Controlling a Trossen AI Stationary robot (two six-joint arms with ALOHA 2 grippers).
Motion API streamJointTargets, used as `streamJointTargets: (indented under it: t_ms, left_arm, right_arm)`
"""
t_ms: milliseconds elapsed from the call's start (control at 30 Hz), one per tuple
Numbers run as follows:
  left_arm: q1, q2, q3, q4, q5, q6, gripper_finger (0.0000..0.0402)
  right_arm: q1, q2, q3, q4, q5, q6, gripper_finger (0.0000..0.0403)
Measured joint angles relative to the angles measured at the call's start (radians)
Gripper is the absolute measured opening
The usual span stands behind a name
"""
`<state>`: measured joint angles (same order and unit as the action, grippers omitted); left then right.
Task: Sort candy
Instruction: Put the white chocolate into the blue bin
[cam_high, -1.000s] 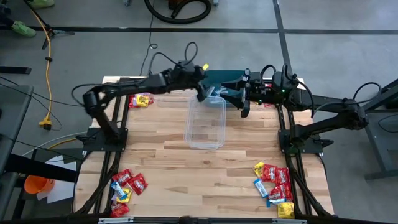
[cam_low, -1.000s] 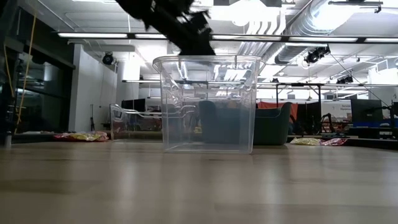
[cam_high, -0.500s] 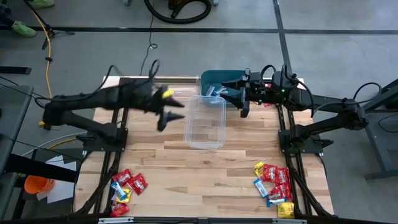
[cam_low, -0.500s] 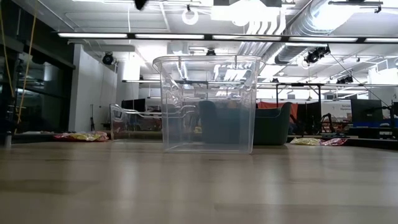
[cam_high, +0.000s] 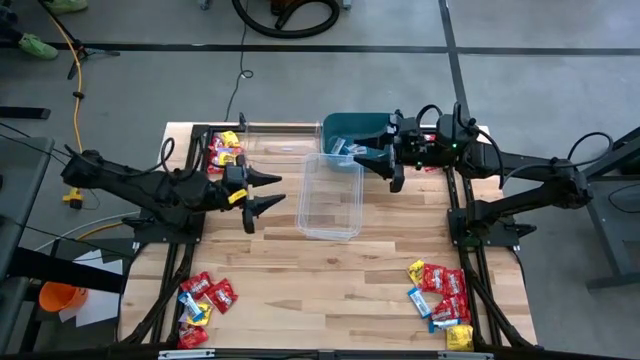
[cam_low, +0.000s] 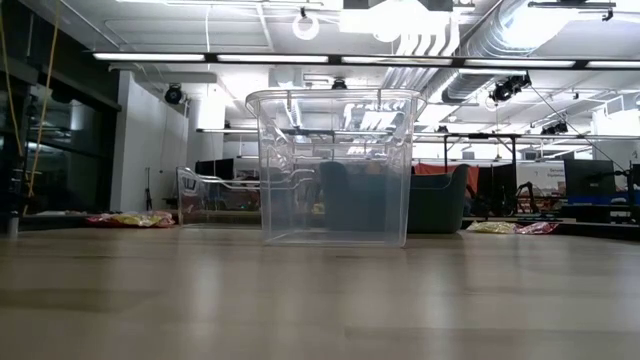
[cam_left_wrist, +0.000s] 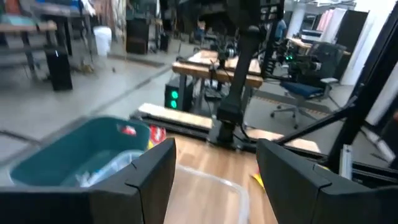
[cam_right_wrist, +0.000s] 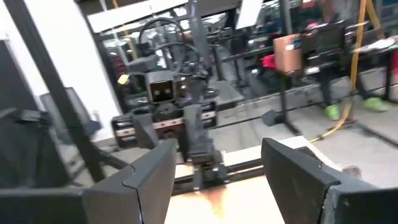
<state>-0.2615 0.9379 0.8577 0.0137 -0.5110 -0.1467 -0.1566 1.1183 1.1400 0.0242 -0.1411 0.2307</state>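
The left arm has swung back from the far middle of the desk, where it reached over the tubs a second ago, and its left claw now hangs over the left half, just short of the clear tub, fingers spread wide and holding nothing; the right arm has not shifted. The clear tub stands at mid-desk with its long axis running from far edge to near edge, and the teal bin sits touching its far end, by the far edge. The right claw hovers over the meeting of tub and bin, open too and empty. The candy lies in five loose heaps: red, yellow and blue packets at the near left corner, a larger heap at the near right corner, small red and yellow clusters at the far left and far right corners, and pale packets inside the teal bin. The flat, shiny packets point every way, with no shared axis. The low view shows the clear tub empty, with candy as thin streaks on the desk far behind; the near heaps do not show there. The left wrist view looks into the teal bin and catches a red piece at its rim.
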Motion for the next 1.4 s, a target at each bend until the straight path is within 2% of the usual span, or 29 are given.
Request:
streamJointTargets:
  t_ms: [200,433,600,767,1067,1167,1233,1400]
  left_arm:
    - [0.044,0.005,0.0,0.067,0.019,0.071,0.0211]
    - [0.127,0.012,0.0,0.112,0.306,0.094,0.0211]
    - [0.169,0.019,0.0,0.122,0.318,0.199,0.0211]
    - [0.206,0.021,0.0,0.122,0.352,0.202,0.0211]
    - [0.224,0.022,0.0,0.122,0.361,0.185,0.0211]
    - [0.224,0.022,0.0,0.119,0.34,0.182,0.0211]
    - [0.224,0.022,0.0,0.12,0.337,0.177,0.0211]
    - [0.224,0.021,0.0,0.12,0.302,0.177,0.0211]
  right_arm:
    - [0.016,0.026,0.0,0.002,-0.109,0.059,0.0231]
    - [0.068,0.076,0.0,0.002,-0.114,0.058,0.0231]
    - [0.075,0.088,0.0,0.002,-0.109,0.057,0.0231]
    - [0.074,0.087,0.0,0.003,-0.061,-0.034,0.0231]
    - [0.074,0.087,0.0,0.004,-0.059,-0.116,0.0231]
    - [0.074,0.087,0.0,0.0,-0.075,-0.02,0.0231]
    - [0.079,0.085,0.0,-0.034,-0.138,0.084,0.0231]
    - [0.169,0.08,0.0,-0.286,-0.276,0.347,0.0231]
